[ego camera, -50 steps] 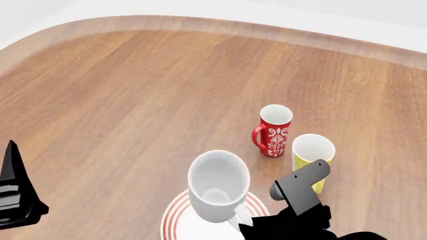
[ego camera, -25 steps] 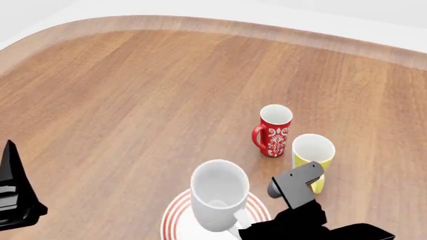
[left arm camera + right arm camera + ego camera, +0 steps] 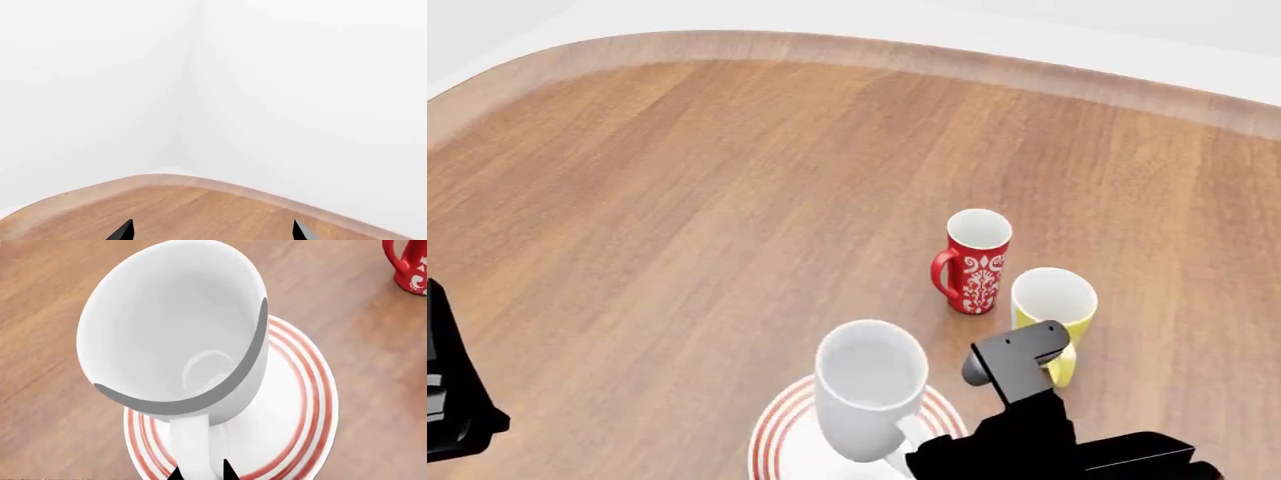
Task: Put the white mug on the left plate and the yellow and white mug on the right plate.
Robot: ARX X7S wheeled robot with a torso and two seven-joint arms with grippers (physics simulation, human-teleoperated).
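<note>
The big white mug (image 3: 868,390) (image 3: 180,340) stands tilted over the middle of a white plate with red rings (image 3: 777,430) (image 3: 300,405), the only plate in view. I cannot tell which plate this is, nor whether the mug's base touches it. My right gripper (image 3: 916,458) (image 3: 200,474) is shut on the white mug's handle (image 3: 193,445). The yellow and white mug (image 3: 1054,300) stands upright on the table to the right of the plate, partly behind my right arm. My left gripper (image 3: 447,400) (image 3: 212,235) hangs open and empty at the near left.
A red mug with a white floral pattern (image 3: 977,262) (image 3: 407,265) stands just behind and left of the yellow mug. The wooden table's curved far edge (image 3: 827,45) meets a white wall. Bare wood stretches to the left and back.
The white mug has sunk towards the plate with my right gripper on its handle, and the right arm has shifted with it. My left gripper has moved slightly to the left.
</note>
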